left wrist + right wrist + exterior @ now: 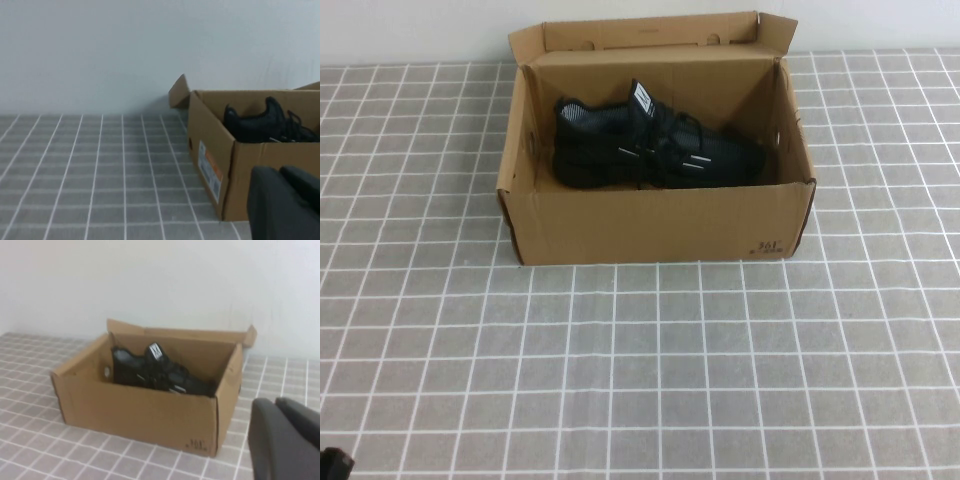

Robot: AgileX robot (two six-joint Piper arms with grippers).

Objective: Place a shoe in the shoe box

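Seen from the open brown corrugated cardboard shoe box (655, 225) on the grey-tiled bench (640, 370), the left claw (282, 202) sits pressed together off its near-left, the black knit sneaker (655, 150) already lies lengthwise inside, and the right claw (285, 440), likewise pressed together, waits off its near-right.

The shoe box (650, 225) front corner reads "361".

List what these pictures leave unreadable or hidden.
- Shoe: sole and lower side hidden by the shoe box walls, every view.
- Side label on the box: text blurred, left wrist view.
- Left end effector and right end effector: cut off by the frame edge, both shut.
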